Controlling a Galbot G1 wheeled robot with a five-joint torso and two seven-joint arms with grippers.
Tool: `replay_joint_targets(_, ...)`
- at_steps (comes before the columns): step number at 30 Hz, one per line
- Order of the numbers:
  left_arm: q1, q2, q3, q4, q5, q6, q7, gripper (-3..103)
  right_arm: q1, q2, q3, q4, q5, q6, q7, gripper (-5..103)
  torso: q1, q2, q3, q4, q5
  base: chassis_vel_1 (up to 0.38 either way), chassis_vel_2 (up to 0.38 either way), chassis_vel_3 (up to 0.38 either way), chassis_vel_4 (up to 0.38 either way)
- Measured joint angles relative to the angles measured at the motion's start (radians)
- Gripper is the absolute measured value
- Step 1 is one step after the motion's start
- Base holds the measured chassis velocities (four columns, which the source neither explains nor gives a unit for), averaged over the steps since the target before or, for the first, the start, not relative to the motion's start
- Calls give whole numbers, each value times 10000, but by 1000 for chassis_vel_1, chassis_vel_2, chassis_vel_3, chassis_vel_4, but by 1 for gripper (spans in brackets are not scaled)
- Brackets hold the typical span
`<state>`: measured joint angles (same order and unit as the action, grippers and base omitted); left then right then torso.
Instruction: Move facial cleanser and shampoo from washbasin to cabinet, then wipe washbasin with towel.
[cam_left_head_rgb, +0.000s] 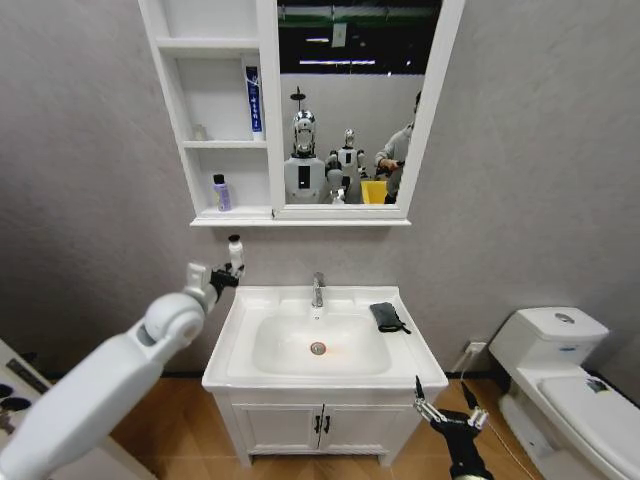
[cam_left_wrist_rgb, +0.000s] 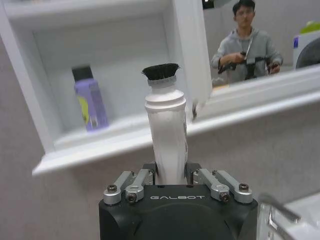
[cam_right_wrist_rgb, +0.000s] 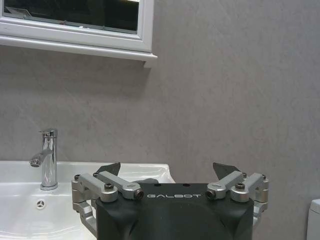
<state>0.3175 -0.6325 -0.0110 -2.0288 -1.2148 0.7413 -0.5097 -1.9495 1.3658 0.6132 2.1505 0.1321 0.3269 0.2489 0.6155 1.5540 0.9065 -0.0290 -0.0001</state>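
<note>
- Facial cleanser, a white tube with a dark cap, is held upright by the left gripper, just below the bottom ledge of the cabinet and above the left rear corner of the washbasin.
- In the left wrist view the left gripper is seen with its fingers clamped on the base of the tube, whose black cap is level with the lowest open shelf.
- A purple shampoo bottle with a black cap is seen standing on the lowest shelf of the cabinet, towards its left side; in the left wrist view it is set well back on the shelf.
- A blue and white tube is stood upright on the shelf above, against the right wall of the shelf column.
- The dark towel is laid on the right rim of the washbasin, beside the bowl and to the right of the chrome tap.
- The right gripper is held low in front of the right front corner of the washbasin, with its fingers spread apart and nothing between them; the same is shown in the right wrist view.
- A white toilet is seen to the right of the vanity.
</note>
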Motion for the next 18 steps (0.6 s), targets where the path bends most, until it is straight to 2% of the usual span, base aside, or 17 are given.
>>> replay_joint_targets(1, -1119, 11, 511, 315, -386, 59, -18, 30, 16, 27, -11, 3, -1, 22, -27, 100, 0, 0, 0, -2, 4, 0, 0, 0, 0)
replay_joint_targets(2, -1119, 11, 511, 315, -386, 59, -18, 30, 16, 27, -11, 3, -1, 22, -27, 100, 0, 0, 0, -2, 4, 0, 0, 0, 0)
replay_joint_targets(3, -1979, -87, 1020, 720, -543, 66, -9, 30, 44, 51, -33, 0, -3, 28, -37, 100, 0, 0, 0, -1, 1, 0, 0, 0, 0)
replay_joint_targets(4, -1979, -87, 1020, 720, -543, 66, -9, 30, 44, 51, -33, 0, -3, 28, -37, 100, 0, 0, 0, -1, 1, 0, 0, 0, 0)
replay_joint_targets(6, -3684, -532, 2258, 1895, -729, 67, 35, 30, 108, 84, -80, -42, -13, 38, -54, 100, 1, -1, 1, -4, 4, 0, 0, 0, 0)
replay_joint_targets(7, -4081, -732, 2581, 2330, -737, 63, 94, 30, 121, 84, -80, -46, -12, 40, -55, 100, 1, 0, 2, -4, 4, 0, 0, 0, 0)
replay_joint_targets(8, -4081, -732, 2581, 2330, -737, 63, 94, 30, 121, 84, -80, -46, -12, 40, -55, 100, 1, 0, 2, -4, 4, 0, 0, 0, 0)
replay_joint_targets(10, -4788, -1182, 3280, 3270, -625, 44, 174, 30, 128, 69, -1, 1, 67, 44, -55, 100, 3, -1, 3, -5, 0, 0, 0, 0, 0)
replay_joint_targets(11, -4788, -1182, 3280, 3270, -625, 44, 174, 30, 128, 69, -1, 1, 67, 44, -55, 100, 3, -1, 3, -5, 0, 0, 0, 0, 0)
replay_joint_targets(13, -5291, -1654, 3807, 4102, -382, 26, 300, 30, 145, 10, 132, 29, 217, 53, -51, 100, 2, -1, 3, 0, 0, 0, 0, 0, 0)
replay_joint_targets(18, -5688, -2276, 4184, 4937, -446, -2, 288, 30, 242, -6, 182, -44, 306, 124, -51, 100, 2, -1, 3, 0, 1, 0, 0, 0, 0)
